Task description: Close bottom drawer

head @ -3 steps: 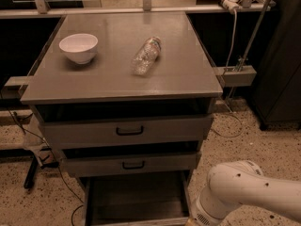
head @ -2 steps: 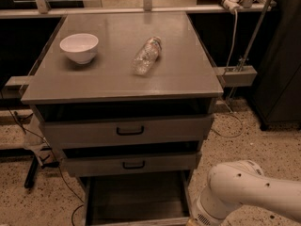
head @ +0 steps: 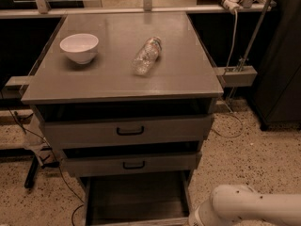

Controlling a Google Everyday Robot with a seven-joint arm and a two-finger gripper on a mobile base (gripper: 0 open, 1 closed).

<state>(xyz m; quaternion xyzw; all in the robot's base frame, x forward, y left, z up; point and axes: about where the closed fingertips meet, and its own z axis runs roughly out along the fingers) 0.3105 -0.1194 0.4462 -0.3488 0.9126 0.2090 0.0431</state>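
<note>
The bottom drawer (head: 136,199) of the grey cabinet stands pulled far out toward me. Its deep grey box is open to view, and the top rim of its front (head: 136,221) lies at the picture's lower edge; its handle is hidden. Above it are the middle drawer (head: 131,164) and the top drawer (head: 127,131), each slightly out and each with a black bar handle. Only a white link of my arm (head: 249,206) shows, at the bottom right beside the open drawer's right side. My gripper is out of view below the frame.
On the cabinet top (head: 188,69) stand a white bowl (head: 79,47) at the left and a clear plastic bottle (head: 146,55) lying on its side. Cables (head: 225,126) trail on the speckled floor. A dark cabinet (head: 282,79) stands at the right.
</note>
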